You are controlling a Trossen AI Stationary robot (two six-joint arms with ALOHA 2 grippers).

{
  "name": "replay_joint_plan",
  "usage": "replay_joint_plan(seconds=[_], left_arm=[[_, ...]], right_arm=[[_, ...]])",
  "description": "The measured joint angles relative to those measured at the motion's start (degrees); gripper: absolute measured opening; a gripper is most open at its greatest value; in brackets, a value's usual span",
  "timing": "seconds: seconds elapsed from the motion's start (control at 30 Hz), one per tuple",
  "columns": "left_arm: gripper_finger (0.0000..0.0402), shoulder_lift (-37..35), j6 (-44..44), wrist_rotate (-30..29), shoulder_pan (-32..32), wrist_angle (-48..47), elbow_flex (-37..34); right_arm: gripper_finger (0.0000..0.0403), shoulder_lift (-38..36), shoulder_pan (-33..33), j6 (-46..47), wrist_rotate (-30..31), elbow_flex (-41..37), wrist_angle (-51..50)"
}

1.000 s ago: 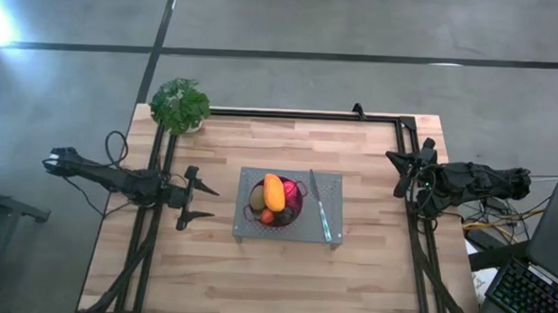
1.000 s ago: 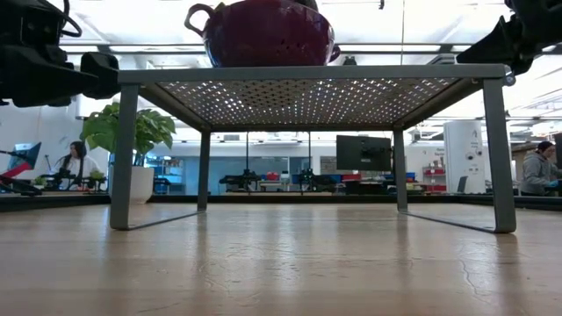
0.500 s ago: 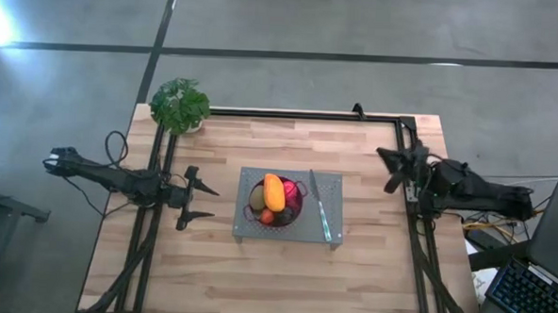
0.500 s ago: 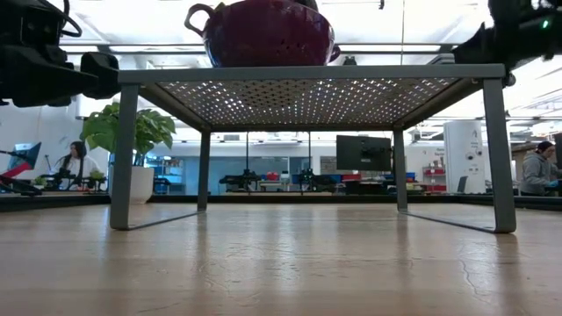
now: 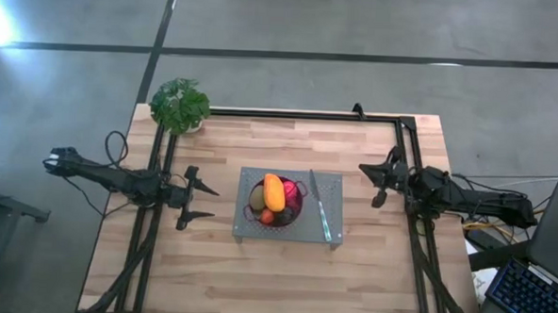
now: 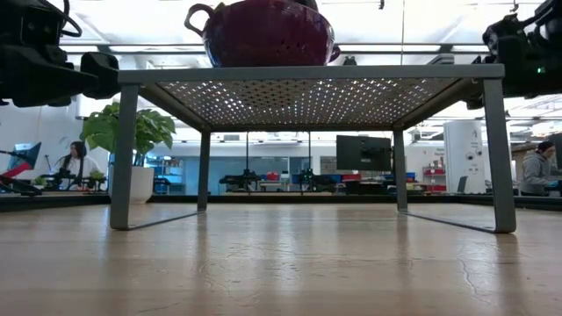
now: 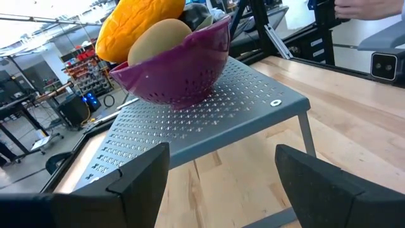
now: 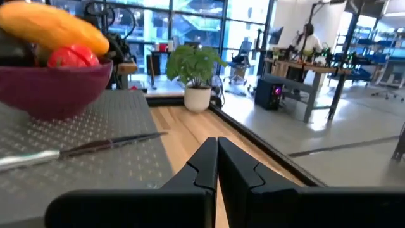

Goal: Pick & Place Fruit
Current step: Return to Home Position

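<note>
The fruit lies heaped in a purple colander bowl [image 5: 275, 202] on a grey perforated stand [image 5: 329, 192] at mid-table: an oblong orange piece [image 5: 274, 191], an olive-green kiwi [image 5: 257, 201] and a small red piece [image 5: 267, 216]. My left gripper [image 5: 200, 201] waits open to the left of the stand, level with the bowl [image 7: 174, 69], nothing between its fingers. My right gripper [image 5: 367, 182] is shut and empty to the right of the stand, pointing level at it. Its wrist view shows the orange piece [image 8: 54, 28] and a red piece [image 8: 73, 57] in the bowl.
A slim silver knife [image 5: 320, 218] lies on the stand's right part, beside the bowl. A potted green plant [image 5: 179, 106] stands at the table's far left corner. Black frame rails [image 5: 409, 238] run along both table sides. A laptop [image 5: 538, 281] sits off the table's right.
My right gripper has come down and gone toward the table's left, closer to the stand, swinging round until it points level at the stand. It has stayed shut. The bowl and the fruit have not moved.
</note>
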Motion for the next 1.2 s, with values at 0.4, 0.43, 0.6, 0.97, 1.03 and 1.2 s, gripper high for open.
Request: replay_joint_plan(seconds=[0.4, 0.43, 0.6, 0.97, 1.03, 1.2], left_arm=[[0.0291, 0.02, 0.0, 0.01, 0.0, 0.0, 0.0], [0.0291, 0.02, 0.0, 0.0, 0.0, -0.01, 0.0], [0.0291, 0.02, 0.0, 0.02, 0.0, 0.0, 0.0], [0.0291, 0.02, 0.0, 0.0, 0.0, 0.0, 0.0], [0.0291, 0.02, 0.0, 0.0, 0.0, -0.01, 0.0], [0.0291, 0.02, 0.0, 0.0, 0.0, 0.0, 0.0]], right_arm=[[0.0008, 0.02, 0.02, 4.75, -0.09, -0.36, -1.03], [0.0008, 0.04, 0.02, 4.79, -0.09, -0.36, -1.05], [0.0008, 0.04, 0.02, 4.81, -0.09, -0.36, -1.05], [0.0008, 0.04, 0.02, 4.8, -0.07, -0.36, -1.03], [0.0008, 0.04, 0.02, 4.9, -0.06, -0.36, -1.03], [0.0008, 0.04, 0.04, 4.92, -0.05, -0.36, -1.03]])
